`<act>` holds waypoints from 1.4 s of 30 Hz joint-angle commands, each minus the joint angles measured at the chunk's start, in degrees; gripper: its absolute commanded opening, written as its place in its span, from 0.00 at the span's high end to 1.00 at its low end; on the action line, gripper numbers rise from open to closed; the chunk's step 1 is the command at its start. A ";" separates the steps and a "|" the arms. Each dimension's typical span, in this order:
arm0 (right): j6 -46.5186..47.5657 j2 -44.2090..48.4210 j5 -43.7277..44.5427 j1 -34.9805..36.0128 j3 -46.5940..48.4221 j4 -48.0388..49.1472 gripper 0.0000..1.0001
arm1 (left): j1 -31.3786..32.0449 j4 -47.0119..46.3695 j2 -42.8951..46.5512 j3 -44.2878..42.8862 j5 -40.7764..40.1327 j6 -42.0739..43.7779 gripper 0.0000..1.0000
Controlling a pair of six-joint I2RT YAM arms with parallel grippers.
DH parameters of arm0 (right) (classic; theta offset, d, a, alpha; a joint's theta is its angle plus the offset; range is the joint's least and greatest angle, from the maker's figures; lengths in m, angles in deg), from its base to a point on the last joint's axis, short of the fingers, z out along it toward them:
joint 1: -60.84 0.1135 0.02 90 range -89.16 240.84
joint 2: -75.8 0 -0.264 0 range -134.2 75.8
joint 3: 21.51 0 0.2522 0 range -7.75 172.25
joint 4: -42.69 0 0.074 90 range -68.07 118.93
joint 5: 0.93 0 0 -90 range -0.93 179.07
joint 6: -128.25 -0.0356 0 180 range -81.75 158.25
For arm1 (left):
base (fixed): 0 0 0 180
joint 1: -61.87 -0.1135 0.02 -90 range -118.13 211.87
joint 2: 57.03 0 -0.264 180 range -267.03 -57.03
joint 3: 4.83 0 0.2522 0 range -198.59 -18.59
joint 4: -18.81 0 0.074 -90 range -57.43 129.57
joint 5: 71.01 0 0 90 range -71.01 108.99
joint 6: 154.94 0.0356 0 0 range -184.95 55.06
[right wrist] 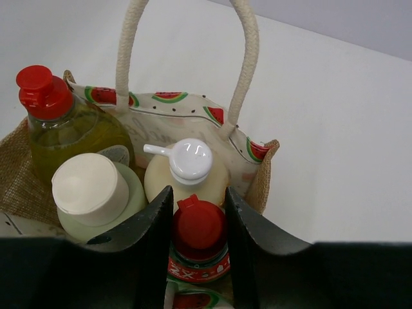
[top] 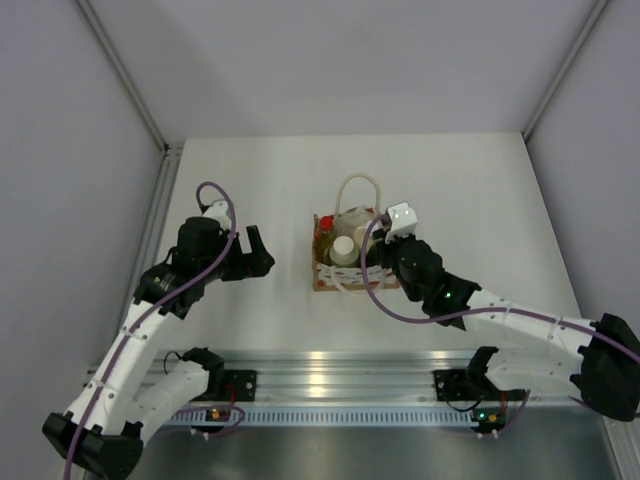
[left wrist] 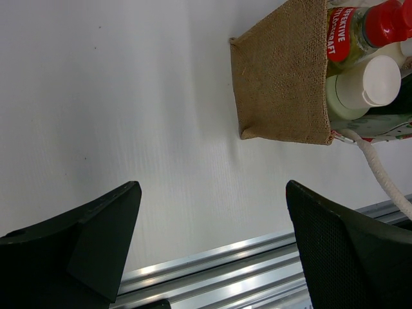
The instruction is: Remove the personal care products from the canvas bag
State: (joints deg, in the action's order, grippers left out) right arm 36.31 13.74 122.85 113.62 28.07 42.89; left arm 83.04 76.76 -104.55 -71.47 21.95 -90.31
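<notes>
Bag: the canvas bag (top: pixel 340 250) stands mid-surface (top: pixel 250 180), between the two arms.
Contents: all four bottles sit inside it: the yellow bottle (right wrist: pixel 67 132), the pale green cylinder (right wrist: pixel 93 193), the cream bottle (right wrist: pixel 187 167) and the dark bottle (right wrist: pixel 198 225).
Right tool (right wrist: pixel 198 199): clenched on the dark bottle's red cap, down in the bag's mouth.
Left tool (left wrist: pixel 212 199): released, jaws wide, nothing in it, raised beside the bag.
Done: nothing is out yet, by the look of it.
Left to do: all four bottles; the first is gripped but not lifted.
</notes>
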 commanded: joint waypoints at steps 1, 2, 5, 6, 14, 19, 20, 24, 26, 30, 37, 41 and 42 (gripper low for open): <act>2.10 3.00 0.94 0.93 5.94 7.22 1.00 | 0.19 -1.03 0.24 0.41 0.03 0.49 0.02; 3.33 2.83 0.85 1.01 6.11 7.66 1.00 | 0.19 -1.03 0.33 0.41 0.03 0.58 0.02; 3.95 2.56 0.85 1.01 6.90 8.10 1.00 | 0.19 -1.12 0.68 0.41 -0.06 0.49 0.02; 4.22 2.47 0.76 0.93 7.34 8.19 1.00 | 0.19 -1.12 0.86 0.41 0.03 0.58 0.02; 4.92 1.77 0.59 0.93 8.04 9.25 1.00 | 0.19 -1.29 1.47 0.50 0.29 0.67 0.02; 5.10 2.38 1.11 0.84 8.75 9.60 1.00 | 0.19 -1.29 1.47 0.59 0.29 0.67 0.02; 5.10 2.73 1.03 0.84 8.83 9.60 1.00 | 0.19 -1.29 1.56 0.59 0.20 0.67 0.02; 5.45 3.53 1.29 0.84 9.98 8.99 1.00 | 0.19 -1.29 1.47 0.59 0.20 0.58 0.02; 5.80 3.79 1.38 0.84 10.59 8.63 1.00 | 0.19 -1.38 1.47 0.50 0.12 0.58 0.02; 5.80 4.58 1.46 0.58 11.38 8.11 1.00 | 0.28 -1.38 1.39 0.50 0.11 0.58 0.02; 5.45 6.51 1.47 0.40 12.88 6.88 1.00 | 0.19 -1.38 1.30 0.50 0.38 0.75 0.02; 5.71 6.78 1.38 0.49 14.72 5.47 1.00 | 0.19 -1.38 1.21 0.50 0.20 0.67 0.02; 5.89 6.87 1.29 0.40 14.99 5.21 1.00 | 0.19 -1.29 1.30 0.50 0.20 0.75 0.02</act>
State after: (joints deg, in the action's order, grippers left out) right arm 40.84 17.59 122.63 113.66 36.98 41.64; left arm 83.04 76.73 -103.68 -71.38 21.98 -90.31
